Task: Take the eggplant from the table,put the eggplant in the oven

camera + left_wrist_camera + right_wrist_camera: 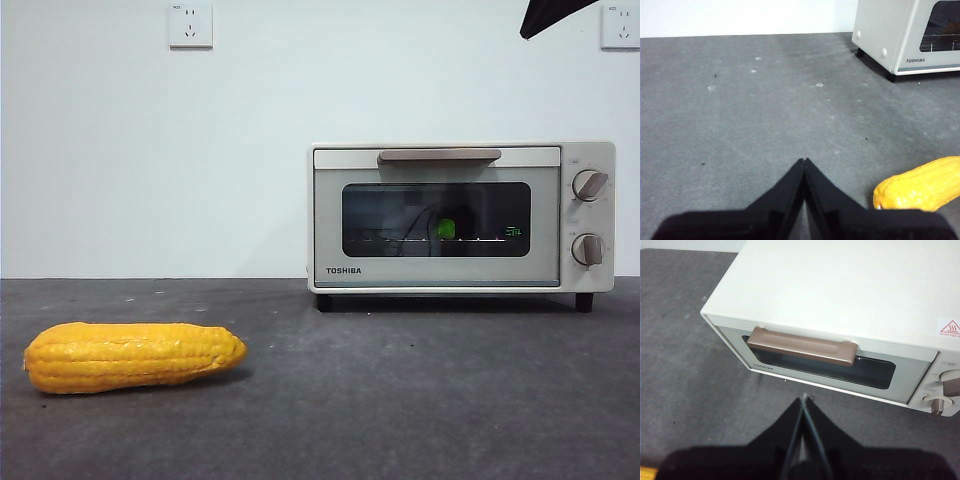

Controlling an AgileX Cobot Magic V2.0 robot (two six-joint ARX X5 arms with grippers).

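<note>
- Oven point(462, 217) sits at the far right of the table point(400, 400), door shut, tan bar handle point(439, 155) across the top of the door, two knobs point(589, 185) stacked on its right side.
- Eggplant point(446, 229): only a green patch shows through the dark glass, inside the oven on the wire rack point(440, 240). The purple body can't be made out behind the glass.
- Corn point(133, 356) lies on its side at near left of the table, well apart from the oven.
- Left gripper point(804, 161): jaws pressed together, tips touching, nothing between them. It's low over bare table, with the corn's end just beside it and the oven's left corner farther off.
- Right gripper point(805, 397): jaws also closed tip to tip, holding nothing. It's above and in front of the oven door, near the handle but not touching it.
- In the front view only a black tip point(553, 15) shows at the top right corner; it is the right gripper.
- Two wall sockets point(190, 25) on the white wall behind.
</note>
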